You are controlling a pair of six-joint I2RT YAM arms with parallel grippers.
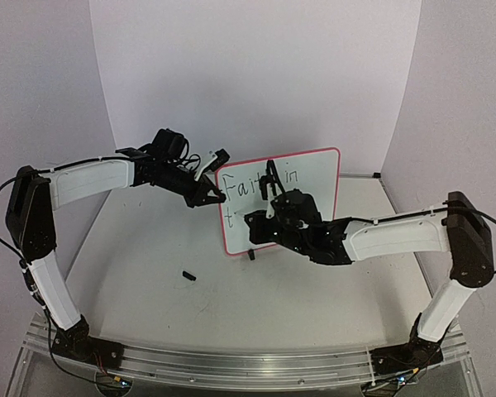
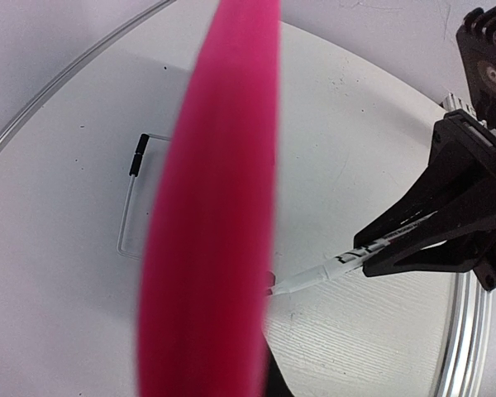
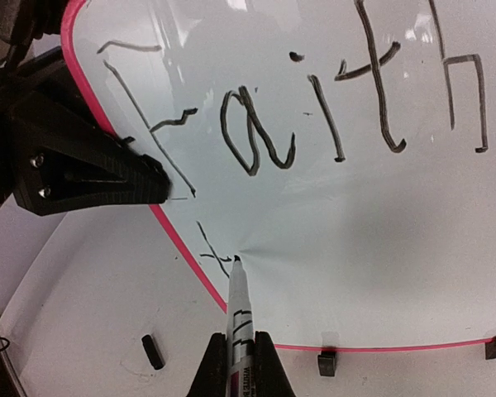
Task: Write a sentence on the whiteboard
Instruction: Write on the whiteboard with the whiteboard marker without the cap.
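Bracing the whiteboard (image 1: 314, 198), upright on the table (image 1: 231, 306), the left gripper (image 1: 215, 196) clamps shut on its left frame edge so strokes cannot tip it. The right gripper (image 3: 240, 364), closed on the marker (image 3: 236, 302), sets its tip beneath "Faith" to continue the sentence (image 3: 314, 116).

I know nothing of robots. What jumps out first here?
A pink-framed whiteboard stands mid-table, with the words "Faith in" handwritten across its top. The left gripper clamps its left edge, while the right gripper presses a marker to it just below. A small black cap lies on the table in front.
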